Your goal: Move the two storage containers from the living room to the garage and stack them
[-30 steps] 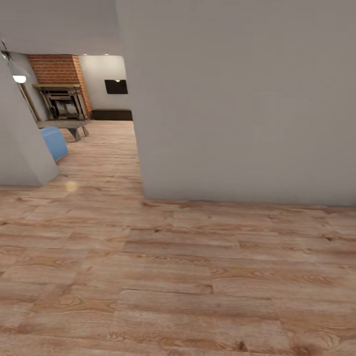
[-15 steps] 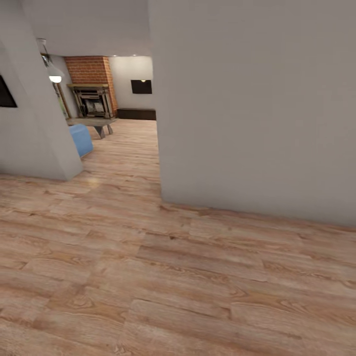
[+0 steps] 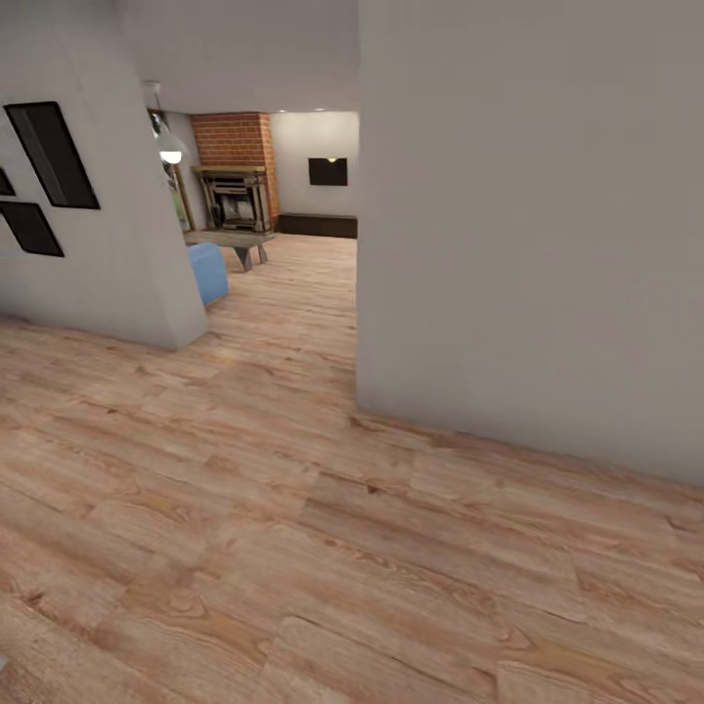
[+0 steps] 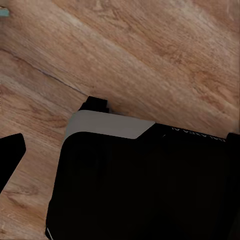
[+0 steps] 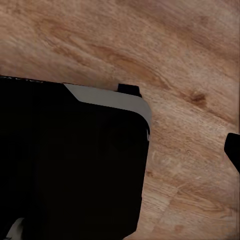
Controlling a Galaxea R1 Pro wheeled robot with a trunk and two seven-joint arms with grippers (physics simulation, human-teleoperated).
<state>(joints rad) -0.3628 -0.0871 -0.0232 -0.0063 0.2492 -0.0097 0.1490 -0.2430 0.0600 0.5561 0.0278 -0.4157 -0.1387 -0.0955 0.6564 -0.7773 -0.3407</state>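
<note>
The two storage containers are out of view, and so is the garage. I stand on a light wood-plank floor in a passage. Through an opening ahead lies the living room, with its red brick chimney, a fireplace and the end of a blue sofa. In the left wrist view a dark fingertip pokes in at the picture's edge over the planks. Another dark fingertip sits at the edge of the right wrist view. Neither view lets me judge the jaws.
A broad grey wall closes off the right, its corner beside the opening. Another wall on the left carries black frames. A low table and a hanging lamp lie beyond. My black base fills much of both wrist views.
The camera has swung left: the opening and the right wall slid rightwards in the picture, and the left wall with its black frames came into view.
</note>
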